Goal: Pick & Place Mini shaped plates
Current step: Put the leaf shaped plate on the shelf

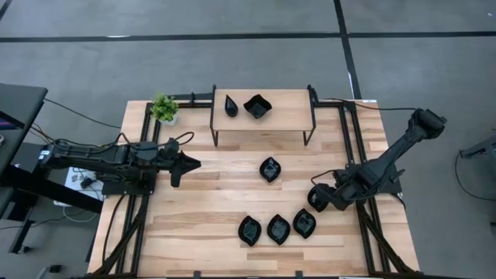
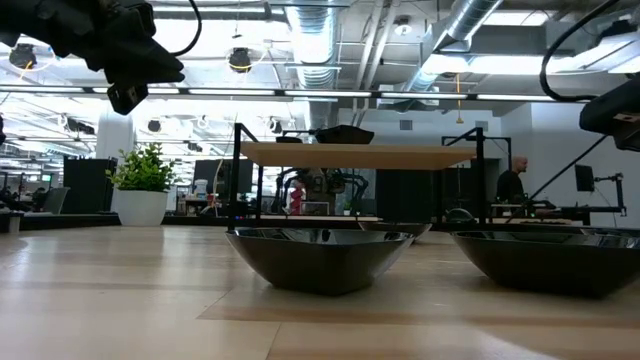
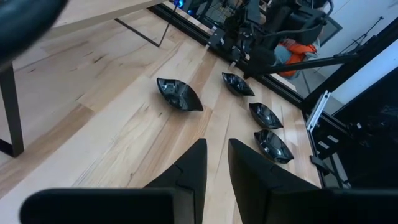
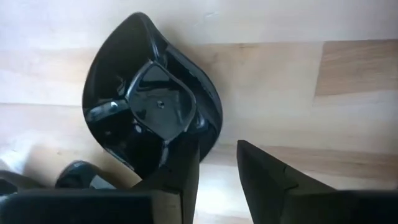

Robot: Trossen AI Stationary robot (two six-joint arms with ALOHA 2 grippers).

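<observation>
Several glossy black mini plates show in the high view. A teardrop [image 1: 231, 105] and a wavy square [image 1: 257, 106] sit on the wooden shelf. Leaf-shaped ones lie on the table at mid-table [image 1: 270, 169] and in a row near the front [image 1: 249, 230], [image 1: 278, 229], [image 1: 304, 223]. Another leaf plate [image 4: 149, 115] lies under my right gripper [image 4: 217, 165]. That gripper is open, one finger over the plate's inside and the other outside its rim. My left gripper [image 1: 186, 164] waits at the table's left, fingers a narrow gap apart [image 3: 217, 168], touching nothing. My right gripper comes from above at the leaf plate's rim [image 4: 211, 134], near one side of the plate. One finger [image 4: 183, 171] is over the hollow and the other [image 4: 261, 174] is outside. Table shows in the gap, and I cannot tell whether either finger touches the plate.
A low wooden shelf on black legs [image 1: 287, 116] stands at the far middle of the table. A small green plant in a white pot [image 1: 163, 108] sits at the far left corner. Black frame rails [image 1: 353, 147] run along both sides. Bare wood lies between the left gripper and the plates.
</observation>
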